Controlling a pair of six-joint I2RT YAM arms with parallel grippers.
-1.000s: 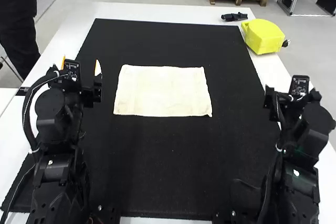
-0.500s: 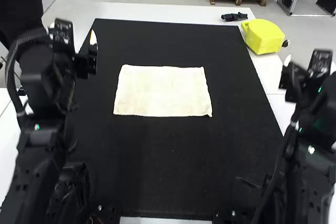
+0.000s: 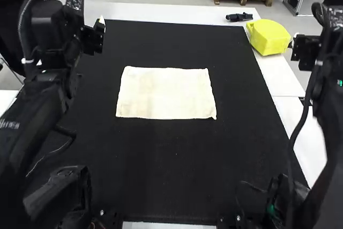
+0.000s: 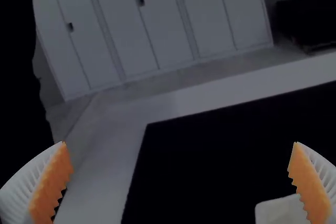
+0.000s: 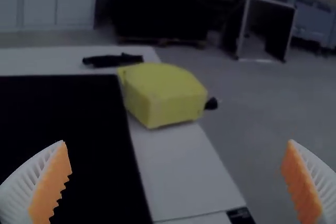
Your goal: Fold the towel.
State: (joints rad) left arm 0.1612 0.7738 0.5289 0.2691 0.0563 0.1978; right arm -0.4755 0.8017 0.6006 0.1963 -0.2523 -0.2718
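Note:
The cream towel (image 3: 166,94) lies flat as a neat rectangle on the black mat; I cannot tell how many layers it has. Forward and left of it is my left gripper (image 3: 94,37), held off the cloth. In the left wrist view that gripper (image 4: 180,182) is open, with a pale corner of the towel (image 4: 279,211) beside one finger. My right gripper (image 3: 304,51) hangs beyond the mat's right side, far from the towel. Its fingers stand wide apart in the right wrist view, so the gripper (image 5: 177,182) is open and holds nothing.
A yellow block-like object (image 3: 269,37) sits on the white table's right edge at the back, with a small black item (image 3: 239,17) beside it. The black mat (image 3: 171,164) covers most of the table. At the far left, a person in dark clothes stands near the left arm.
Both arms have risen and moved forward; the left gripper went toward the mat's far left corner, the right one outward beside the yellow object. The towel has stayed where it was.

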